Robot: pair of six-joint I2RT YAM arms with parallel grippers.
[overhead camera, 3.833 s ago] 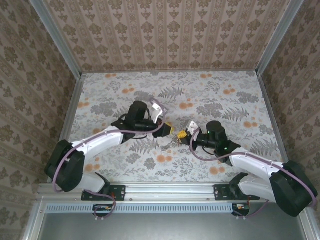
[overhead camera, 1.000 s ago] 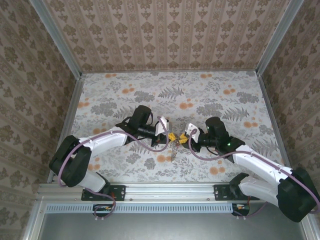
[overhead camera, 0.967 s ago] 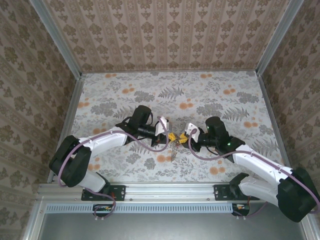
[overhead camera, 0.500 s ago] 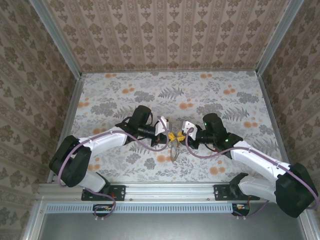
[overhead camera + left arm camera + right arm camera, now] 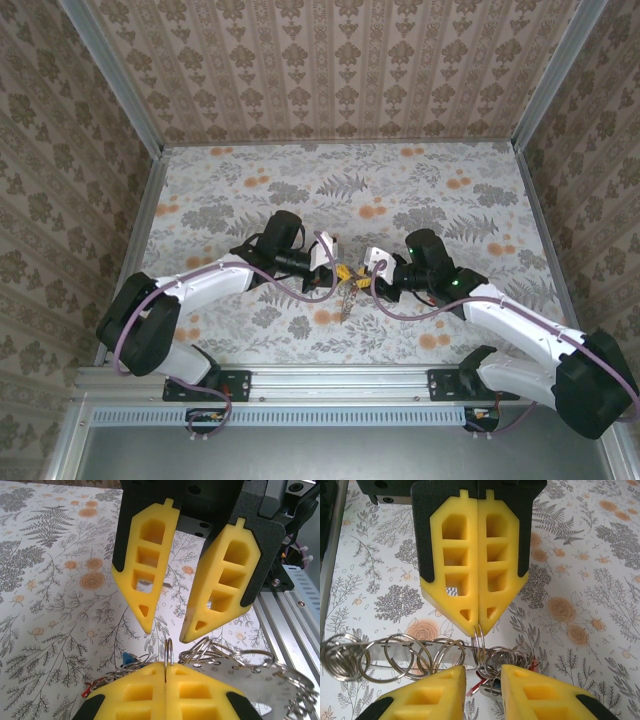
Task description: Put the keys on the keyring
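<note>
Two arms meet over the flowered surface (image 5: 450,190), the left arm (image 5: 200,285) reaching in from 7 o'clock and the right arm (image 5: 520,325) from 5 o'clock. Their tips sit nose to nose just on the 6 o'clock side of the surface's middle.

The left jaws are pressed together on the keyring (image 5: 168,652), a thin wire ring pinched edge-on so that it stands up out of the tips toward the other arm. This looks like a steadying grip that presents the ring for its partner to work on.

The right jaws stand apart with nothing between them. In the left wrist view their tips are just short of the ring, at its 12 o'clock, probably lined up to close on the ring or on a key.

A string of wire loops (image 5: 405,656) trails from the ring toward 9 o'clock in the right wrist view.

The keys (image 5: 129,658) bunch just beside the held ring at its 8 o'clock, showing a blue head and a red one. Whether any is already threaded on cannot be told.

No brand, label or writing can be read anywhere.
</note>
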